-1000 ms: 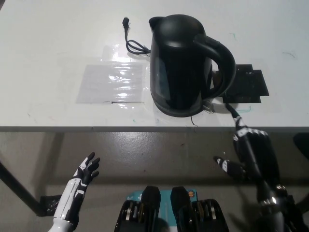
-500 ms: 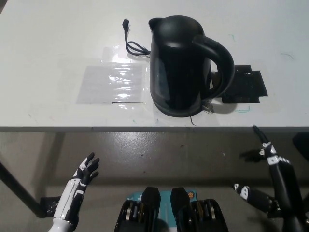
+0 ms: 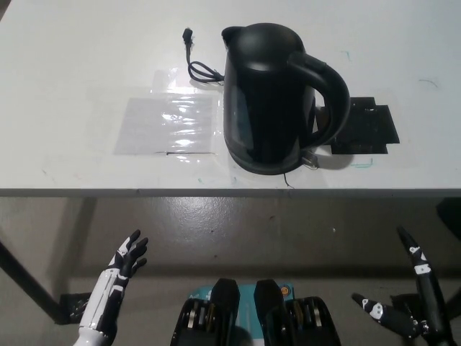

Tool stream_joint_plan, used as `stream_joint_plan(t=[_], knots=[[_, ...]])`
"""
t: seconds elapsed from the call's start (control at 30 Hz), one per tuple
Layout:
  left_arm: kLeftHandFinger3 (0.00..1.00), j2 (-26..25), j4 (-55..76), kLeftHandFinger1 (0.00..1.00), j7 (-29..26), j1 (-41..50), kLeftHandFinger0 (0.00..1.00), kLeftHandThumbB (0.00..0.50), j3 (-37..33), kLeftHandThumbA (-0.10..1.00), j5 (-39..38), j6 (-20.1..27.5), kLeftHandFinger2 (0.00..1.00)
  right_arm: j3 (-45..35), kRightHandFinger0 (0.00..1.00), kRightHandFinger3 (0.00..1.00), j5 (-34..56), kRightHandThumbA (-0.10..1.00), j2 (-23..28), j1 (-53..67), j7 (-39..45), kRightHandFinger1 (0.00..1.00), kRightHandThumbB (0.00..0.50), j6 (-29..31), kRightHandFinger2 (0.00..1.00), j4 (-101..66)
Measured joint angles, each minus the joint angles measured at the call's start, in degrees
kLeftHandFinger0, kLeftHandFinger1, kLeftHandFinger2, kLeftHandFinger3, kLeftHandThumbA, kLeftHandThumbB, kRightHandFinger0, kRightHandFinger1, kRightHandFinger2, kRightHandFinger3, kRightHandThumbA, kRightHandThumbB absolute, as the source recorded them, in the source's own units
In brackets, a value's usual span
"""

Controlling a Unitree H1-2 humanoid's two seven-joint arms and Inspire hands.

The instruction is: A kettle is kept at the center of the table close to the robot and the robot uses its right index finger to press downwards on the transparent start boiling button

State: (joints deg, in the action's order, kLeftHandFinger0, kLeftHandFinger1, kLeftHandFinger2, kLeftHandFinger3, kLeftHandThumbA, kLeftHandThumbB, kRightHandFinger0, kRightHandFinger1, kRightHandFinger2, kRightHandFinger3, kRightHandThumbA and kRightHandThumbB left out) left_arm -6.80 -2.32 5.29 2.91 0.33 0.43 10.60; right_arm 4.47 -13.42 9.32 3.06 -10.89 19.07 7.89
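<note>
black kettle (image 3: 270, 97) upright on table (image 3: 86, 65), handle to robot's right, right hand (image 3: 410, 303) open, left hand (image 3: 119, 274) open

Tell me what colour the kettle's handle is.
Black, like the kettle body; the handle shows clearly in the head view.
</note>
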Motion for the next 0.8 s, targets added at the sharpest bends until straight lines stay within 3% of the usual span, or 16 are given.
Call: stream_joint_plan(t=[0.1,0.17,0.23,0.53,0.8], knots=[[1.00,0.0,0.0,1.00,0.0,0.0,1.00,0.234,0.2,0.98,-0.2,0.0,1.00,-0.1,1.00,1.00,2.4,1.00,-0.7,-0.8,0.0,1.00,0.222,2.0,1.00,1.9],[1.00,0.0,0.0,1.00,0.0,-0.1,1.00,0.228,0.2,0.98,-0.4,0.0,1.00,-0.1,1.00,1.00,3.6,1.00,-1.0,-1.2,0.0,1.00,0.279,2.8,1.00,2.4],[1.00,0.0,0.0,1.00,0.0,-0.1,1.00,0.237,0.3,0.97,-0.6,0.0,1.00,-0.1,1.00,1.00,4.2,1.00,-1.0,-1.4,0.0,1.00,0.295,3.2,1.00,2.8],[1.00,-0.2,-0.1,1.00,0.0,-0.1,1.00,0.207,0.3,0.97,-1.6,0.2,1.00,0.5,1.00,1.00,5.4,1.00,-1.4,-1.4,0.0,1.00,0.292,3.8,1.00,3.2],[1.00,-0.3,-0.1,1.00,0.0,-0.1,1.00,0.225,0.3,0.97,-1.7,0.2,1.00,1.7,1.00,1.00,5.5,1.00,-2.5,-1.4,0.1,1.00,0.289,4.5,1.00,3.1]])
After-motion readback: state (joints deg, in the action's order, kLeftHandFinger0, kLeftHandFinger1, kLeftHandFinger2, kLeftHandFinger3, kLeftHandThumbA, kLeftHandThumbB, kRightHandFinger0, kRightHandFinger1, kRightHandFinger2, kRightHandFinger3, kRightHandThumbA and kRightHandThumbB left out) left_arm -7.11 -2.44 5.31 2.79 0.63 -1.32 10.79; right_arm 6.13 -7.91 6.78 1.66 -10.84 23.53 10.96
